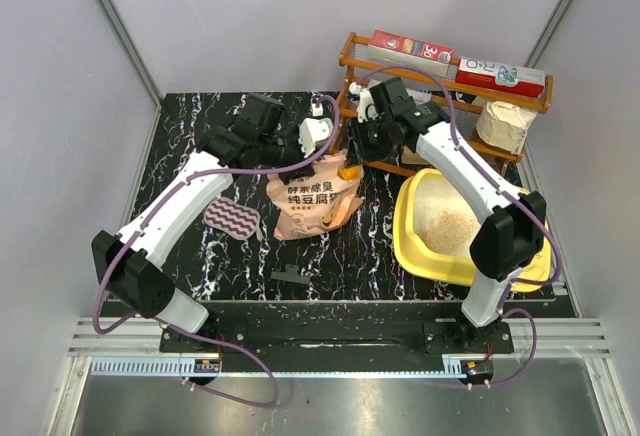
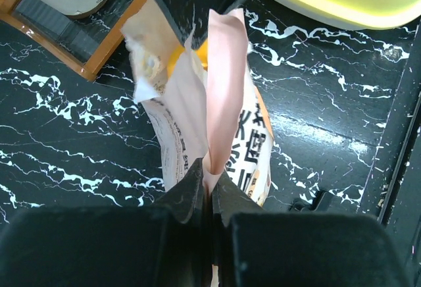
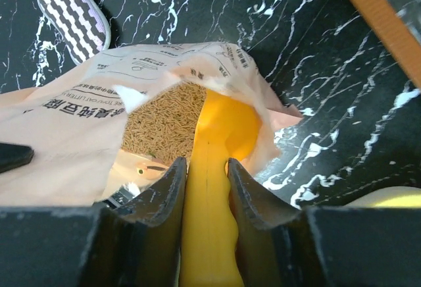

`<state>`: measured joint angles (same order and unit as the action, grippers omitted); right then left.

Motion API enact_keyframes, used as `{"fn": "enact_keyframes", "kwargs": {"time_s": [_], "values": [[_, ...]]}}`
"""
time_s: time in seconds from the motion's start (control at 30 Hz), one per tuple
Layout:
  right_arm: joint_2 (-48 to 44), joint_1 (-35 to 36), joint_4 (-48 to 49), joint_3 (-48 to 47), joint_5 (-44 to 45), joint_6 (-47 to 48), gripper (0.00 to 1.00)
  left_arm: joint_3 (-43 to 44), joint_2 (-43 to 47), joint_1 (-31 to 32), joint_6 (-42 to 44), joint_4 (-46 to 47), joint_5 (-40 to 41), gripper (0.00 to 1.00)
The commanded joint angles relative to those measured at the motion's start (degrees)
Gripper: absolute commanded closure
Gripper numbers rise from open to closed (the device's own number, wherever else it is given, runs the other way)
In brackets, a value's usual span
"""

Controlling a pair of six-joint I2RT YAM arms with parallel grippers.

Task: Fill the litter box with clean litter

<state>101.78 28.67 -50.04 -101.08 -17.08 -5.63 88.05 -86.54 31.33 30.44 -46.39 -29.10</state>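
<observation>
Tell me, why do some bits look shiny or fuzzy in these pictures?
Top external: even light, the peach-orange printed litter bag crisp. Left wrist: white glare on the glossy black marbled table; the left gripper, close to the lens, is dark and soft. Right wrist: the yellow plastic scoop looks fuzzy near the lens, the beige litter granules sharper.

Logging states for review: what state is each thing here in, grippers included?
peach-orange plastic litter bag: open at the top, granules inside.
small yellow plastic scoop: held by its handle, bowl inside the bag's mouth.
large yellow plastic litter box: on the table, with a thin patch of beige litter, floor partly bare.
left gripper: shut on the bag's edge.
right gripper: shut on the scoop's handle.
</observation>
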Motion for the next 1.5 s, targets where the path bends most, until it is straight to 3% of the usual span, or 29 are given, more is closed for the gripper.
{"fn": "enact_keyframes", "kwargs": {"time_s": [0.0,0.37,0.63,0.83,1.2,1.33,1.47], "values": [[4.56,1.04,3.37,3.42,1.71,-4.65,1.0,-0.69,3.05,0.05,-3.45,5.61,-0.78,1.0],[9.67,-0.19,12.59,3.26,-27.46,-12.56,1.0,2.03,-0.29,0.04,-1.43,8.33,0.1,1.0],[9.76,-6.94,20.05,4.57,-42.31,-22.84,1.0,3.09,0.32,0.05,0.5,6.93,2.21,1.0],[7.56,-10.38,23.31,5.71,-47.42,-27.77,1.0,3.0,1.55,0.05,4.45,5.35,5.37,1.0],[1.24,-19.07,28.06,14.59,-49.27,-31.28,1.0,2.12,4.98,0.04,8.59,4.03,7.22,1.0],[-0.52,-21.54,38.22,19.85,-51.21,-38.65,1.0,2.12,5.51,0.05,8.59,3.24,6.69,1.0],[-1.4,-22.25,41.16,21.53,-51.82,-40.42,1.0,1.95,5.86,-0.04,9.03,2.89,6.34,1.0]]}}
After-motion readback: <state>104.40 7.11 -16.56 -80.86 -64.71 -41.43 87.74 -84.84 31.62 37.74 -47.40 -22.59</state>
